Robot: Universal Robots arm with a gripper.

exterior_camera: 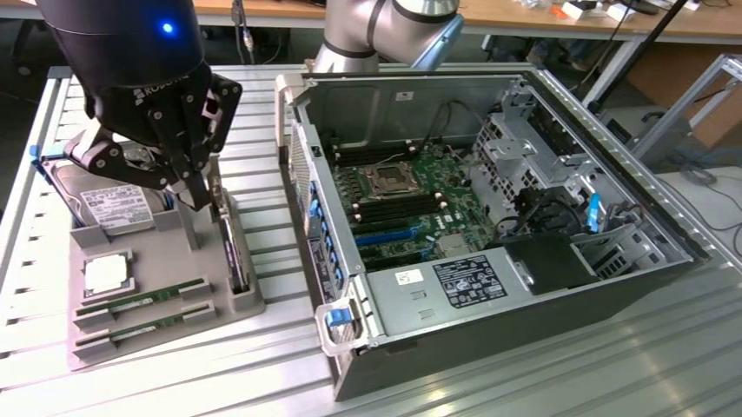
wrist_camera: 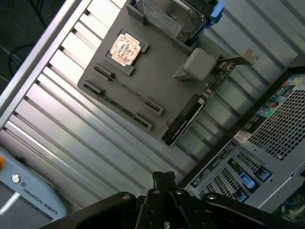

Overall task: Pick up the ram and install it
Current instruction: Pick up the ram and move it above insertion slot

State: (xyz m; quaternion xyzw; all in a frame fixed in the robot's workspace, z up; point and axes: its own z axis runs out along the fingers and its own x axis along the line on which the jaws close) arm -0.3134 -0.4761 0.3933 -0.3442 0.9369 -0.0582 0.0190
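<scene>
Green ram sits slotted in tray. Gripper hangs nearby, fingers pinched together, empty. Best grip: squared across the stick's thin faces.

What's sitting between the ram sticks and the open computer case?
In the exterior view, a dark expansion card stands on edge beside the ram sticks, then bare slatted table up to the case.

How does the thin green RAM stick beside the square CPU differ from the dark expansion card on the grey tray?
The thin green RAM stick is green; the dark expansion card is near black. The stick is shorter and slimmer than the card. The stick lies across the grey tray; the card stands along its edge, crosswise. Both rest in the tray.
</scene>
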